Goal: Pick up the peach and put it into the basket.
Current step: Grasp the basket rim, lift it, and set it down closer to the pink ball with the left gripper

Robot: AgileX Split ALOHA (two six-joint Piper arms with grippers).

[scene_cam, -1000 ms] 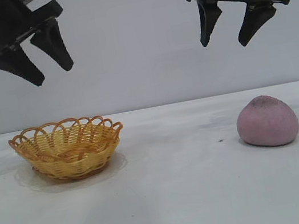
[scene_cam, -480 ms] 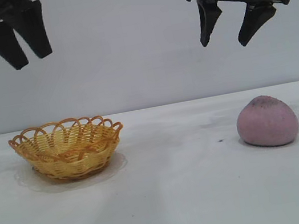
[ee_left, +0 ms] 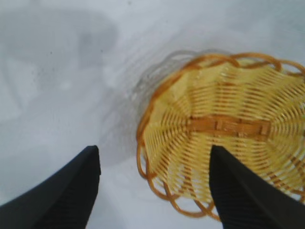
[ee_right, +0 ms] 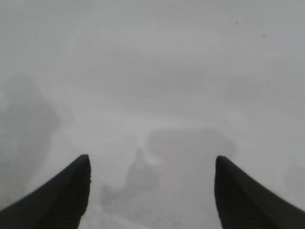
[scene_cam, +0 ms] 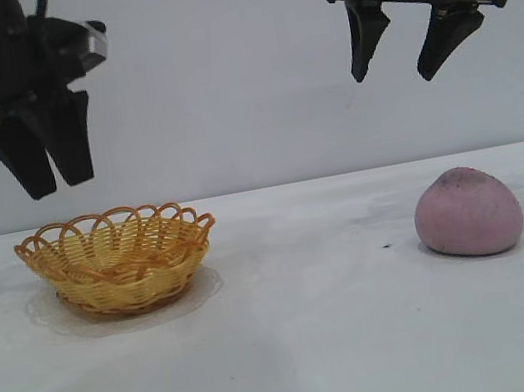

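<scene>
The peach (scene_cam: 468, 211), a dull pinkish-purple lump with a dark speckled top, lies on the white table at the right. The yellow woven basket (scene_cam: 119, 259) with an orange looped rim stands at the left and holds nothing; the left wrist view shows the basket (ee_left: 224, 133) from above. My left gripper (scene_cam: 57, 187) hangs open just above the basket's left rim, fingers pointing down. My right gripper (scene_cam: 393, 77) hangs open high above the table, up and a little left of the peach. In the right wrist view only bare table shows between its fingertips (ee_right: 81, 167).
The white table (scene_cam: 318, 338) stretches between basket and peach, with a small dark speck (scene_cam: 387, 246) left of the peach. A plain grey wall stands behind.
My left gripper has swung from a tilted pose to point straight down and has dropped lower, close over the basket's left side. The right gripper, peach and basket have not moved.
</scene>
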